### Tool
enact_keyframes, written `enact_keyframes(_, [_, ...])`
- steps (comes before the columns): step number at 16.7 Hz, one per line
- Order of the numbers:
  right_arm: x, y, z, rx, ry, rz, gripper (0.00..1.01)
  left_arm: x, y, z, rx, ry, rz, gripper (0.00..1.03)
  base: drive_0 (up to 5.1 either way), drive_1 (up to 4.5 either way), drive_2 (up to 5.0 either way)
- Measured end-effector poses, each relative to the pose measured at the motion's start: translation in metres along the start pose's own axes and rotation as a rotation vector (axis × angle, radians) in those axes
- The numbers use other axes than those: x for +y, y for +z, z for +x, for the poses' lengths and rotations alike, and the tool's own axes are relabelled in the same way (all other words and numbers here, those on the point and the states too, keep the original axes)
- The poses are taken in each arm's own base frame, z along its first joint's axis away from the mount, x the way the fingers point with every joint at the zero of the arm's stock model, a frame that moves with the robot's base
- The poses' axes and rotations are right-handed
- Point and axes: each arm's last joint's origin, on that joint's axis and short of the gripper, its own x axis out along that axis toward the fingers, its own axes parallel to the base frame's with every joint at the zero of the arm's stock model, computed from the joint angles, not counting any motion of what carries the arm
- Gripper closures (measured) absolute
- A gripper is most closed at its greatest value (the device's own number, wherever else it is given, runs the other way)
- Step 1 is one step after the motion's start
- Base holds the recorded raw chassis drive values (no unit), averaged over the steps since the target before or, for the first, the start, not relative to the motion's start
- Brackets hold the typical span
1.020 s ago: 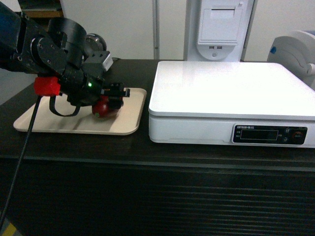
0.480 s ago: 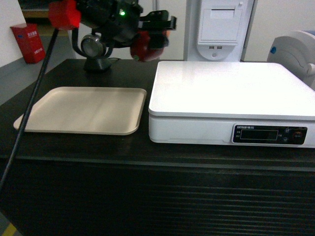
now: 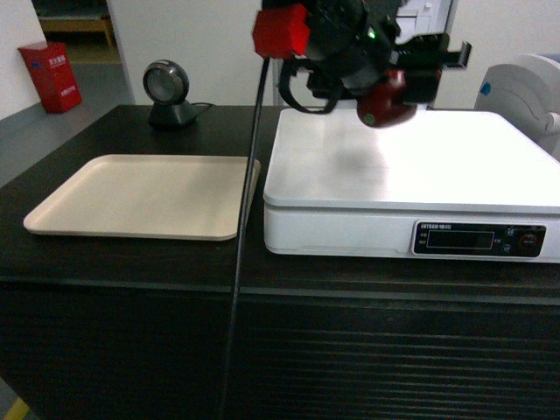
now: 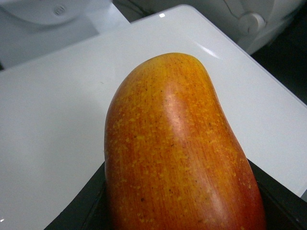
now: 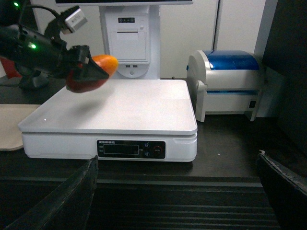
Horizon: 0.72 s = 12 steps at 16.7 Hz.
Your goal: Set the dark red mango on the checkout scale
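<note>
The dark red mango hangs a little above the white scale, over its back middle, with my left gripper shut on it. In the left wrist view the mango looks orange-red and fills the frame between the black fingers, with the scale platform under it. The right wrist view shows the mango over the scale's back left. My right gripper stands open and empty, low in front of the checkout's slatted front.
A beige tray lies left of the scale on the checkout top. A round scanner stands behind it. The left arm's cable hangs across the tray's right edge. A receipt printer sits right of the scale.
My left gripper lifted the mango off the beige tray, then carried it up and to the right until it hung over the scale. The tray now holds nothing.
</note>
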Motion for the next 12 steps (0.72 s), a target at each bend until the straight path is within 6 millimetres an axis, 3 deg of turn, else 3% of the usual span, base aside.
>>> enact_keyframes(4, [0.000, 0.000, 0.000, 0.000, 0.000, 0.000, 0.03, -0.021, 0.003, 0.028, 0.052, 0.024, -0.094, 0.41, 0.0, 0.00, 0.0])
enact_keyframes(6, [0.000, 0.000, 0.000, 0.000, 0.000, 0.000, 0.03, -0.018, 0.007, 0.037, 0.076, 0.078, -0.176, 0.41, 0.0, 0.00, 0.0])
enact_keyframes(9, [0.000, 0.000, 0.000, 0.000, 0.000, 0.000, 0.03, -0.010, -0.006, 0.055, 0.163, 0.172, -0.307, 0.41, 0.0, 0.00, 0.0])
enact_keyframes(12, [0.000, 0.000, 0.000, 0.001, 0.000, 0.000, 0.03, -0.012, -0.002, 0.056, 0.136, 0.192, -0.357, 0.41, 0.0, 0.00, 0.0])
